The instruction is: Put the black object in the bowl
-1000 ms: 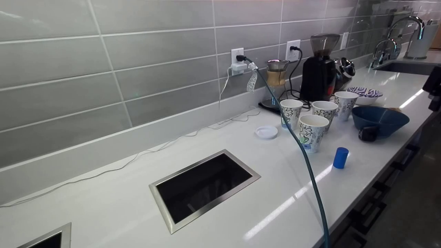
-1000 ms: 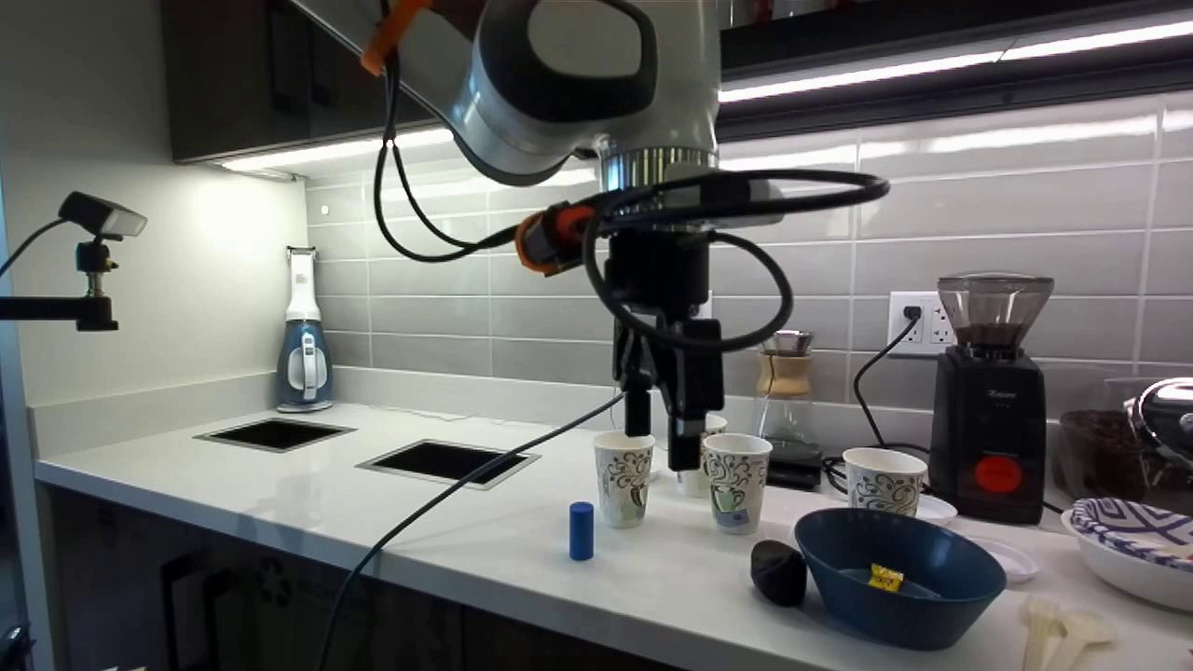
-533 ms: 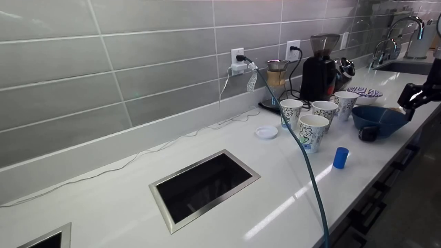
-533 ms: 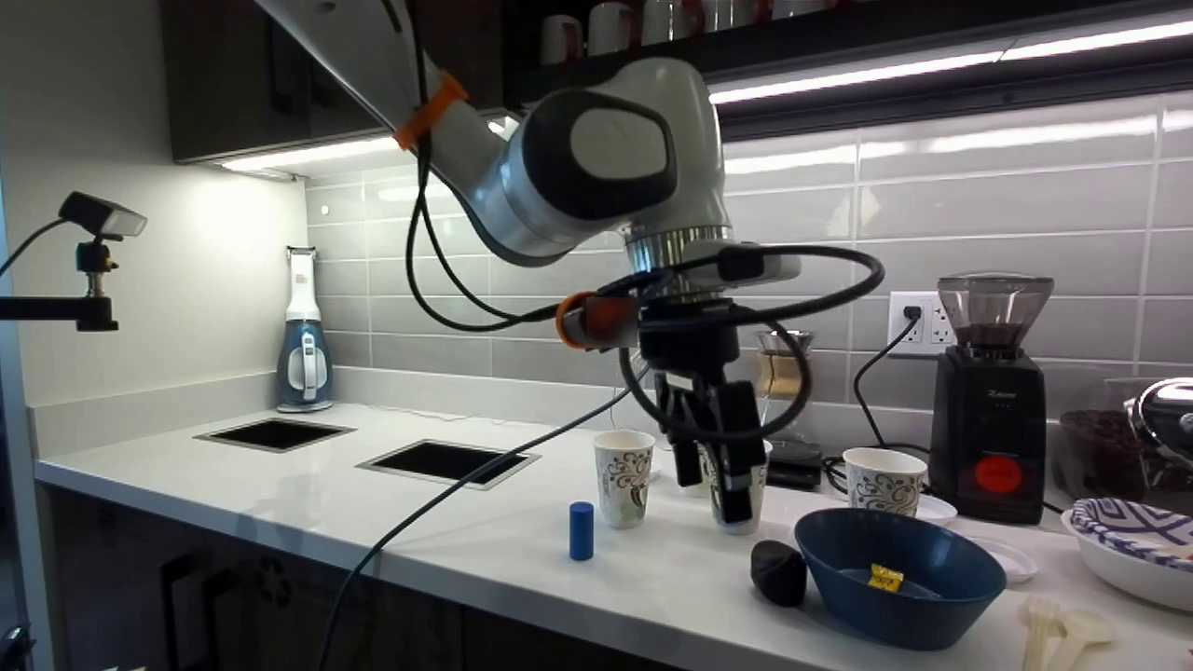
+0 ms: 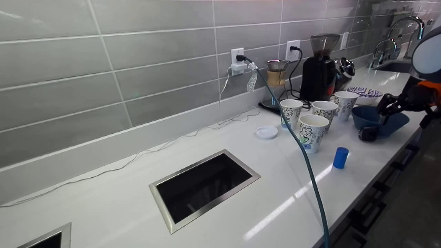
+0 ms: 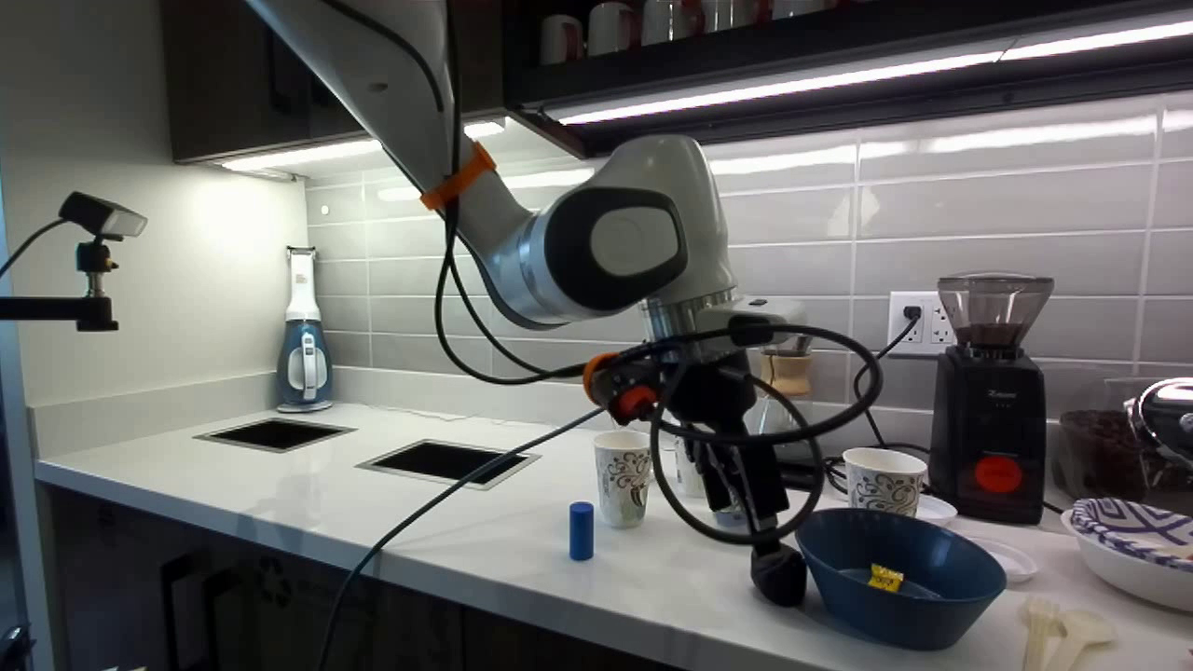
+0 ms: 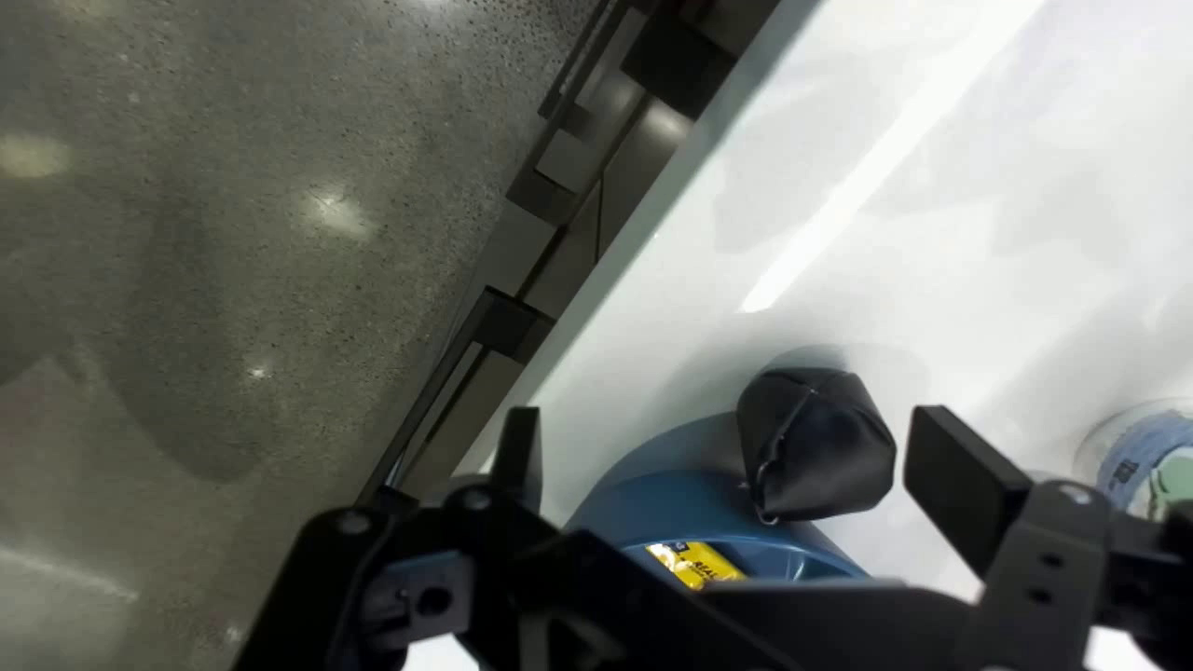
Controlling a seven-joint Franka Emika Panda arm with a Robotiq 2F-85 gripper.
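Observation:
The black object (image 6: 779, 580), small and faceted with a leathery surface, rests on the counter against the outside of the dark blue bowl (image 6: 899, 620). Both also show in an exterior view, the black object (image 5: 367, 134) and the bowl (image 5: 396, 123). My gripper (image 6: 743, 522) is tilted and low over the black object; one finger overlaps its top in that view. In the wrist view the gripper (image 7: 736, 461) is open, with the black object (image 7: 818, 447) between the fingers, nearer the right finger. The bowl (image 7: 685, 508) is partly hidden by the gripper there.
A yellow wrapper (image 6: 885, 578) lies in the bowl. Patterned paper cups (image 6: 623, 477) and a blue cylinder (image 6: 581, 531) stand nearby. Wooden utensils (image 6: 1067, 634) lie beside the bowl. A cable (image 5: 305, 155) crosses the counter. The counter edge (image 7: 643, 224) runs close to the object.
My gripper has moved down and toward the bowl, tilting on the way, to the black object. The black object and bowl have not moved.

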